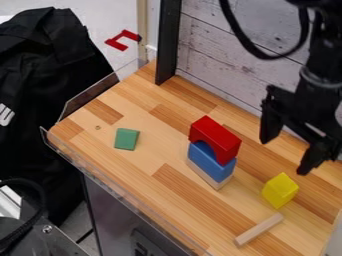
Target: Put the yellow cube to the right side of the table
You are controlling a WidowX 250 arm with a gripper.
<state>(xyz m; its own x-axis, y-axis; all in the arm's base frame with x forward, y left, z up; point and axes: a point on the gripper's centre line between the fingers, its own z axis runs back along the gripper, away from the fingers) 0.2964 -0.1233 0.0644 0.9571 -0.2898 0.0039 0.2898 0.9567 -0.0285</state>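
Taking the whole view as a clock face, I see the gripper [287,152] between three and four o'clock, hanging over the tabletop [127,172] with its two fingers spread wide and nothing between them. The yellow cube [280,190] sits on the wood at four o'clock, just below the fingertips as I look at it, touching neither of them.

Close to the middle, off toward four o'clock, stands an upright little stack: a pale wooden block [217,185] at the bottom, a blue block [211,162] on it, and a red arch [215,137] on top. From that stack, the cube is out at four o'clock, clearly apart. A pale wooden stick [259,230] lies slantwise at five o'clock, near the cube but apart from it. Over at nine o'clock a green block [126,139] rests by itself.

Beyond the tabletop, black cloth [50,75] bulks up around ten o'clock, and a red bracket-shaped piece [115,44] shows at eleven. A black cable [264,55] loops down between one and two.
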